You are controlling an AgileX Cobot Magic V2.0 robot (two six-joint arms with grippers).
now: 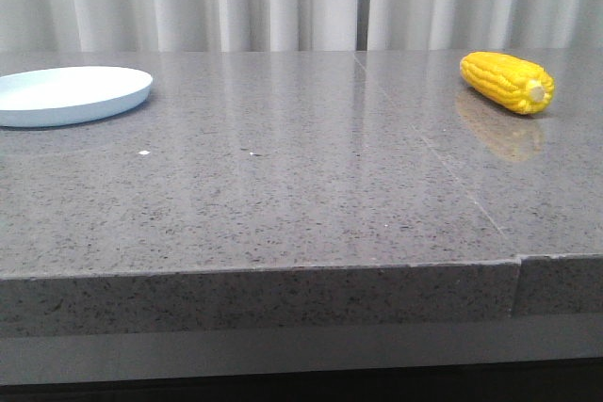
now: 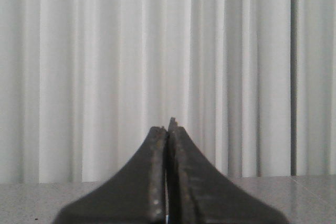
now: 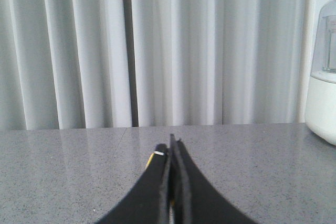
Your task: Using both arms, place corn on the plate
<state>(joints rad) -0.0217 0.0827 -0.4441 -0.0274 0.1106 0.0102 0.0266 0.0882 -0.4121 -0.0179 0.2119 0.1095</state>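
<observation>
Currently the corn (image 1: 507, 82) lies on its side on the grey table (image 1: 283, 195), far right at about 2 o'clock in the front view, pale stub end turned toward the camera and to the right. Nothing touches it; its reflection shows on the polished top just in front. The plate (image 1: 68, 95) sits at about 10 o'clock, well apart from the corn, bare, its left side cut off by the frame edge.

Judgement: corn on the right side, plate on the left, so the layout suits a pick by the right arm and some passing across to the left. No step of the task is done yet.

Left gripper (image 2: 168, 129): fingers pressed together, nothing between them, aimed at the white curtain (image 2: 105, 66) with only a strip of table showing. Right gripper (image 3: 170, 148): fingers likewise closed, empty, level over the table. A small yellow and white fleck beside its left fingertip could be the corn beyond; too small to tell.

Hidden: neither arm appears in the front view, so their height above the table cannot be judged. A white appliance (image 3: 323, 103) stands cut off at the edge of the right wrist view; its type is unclear.
</observation>
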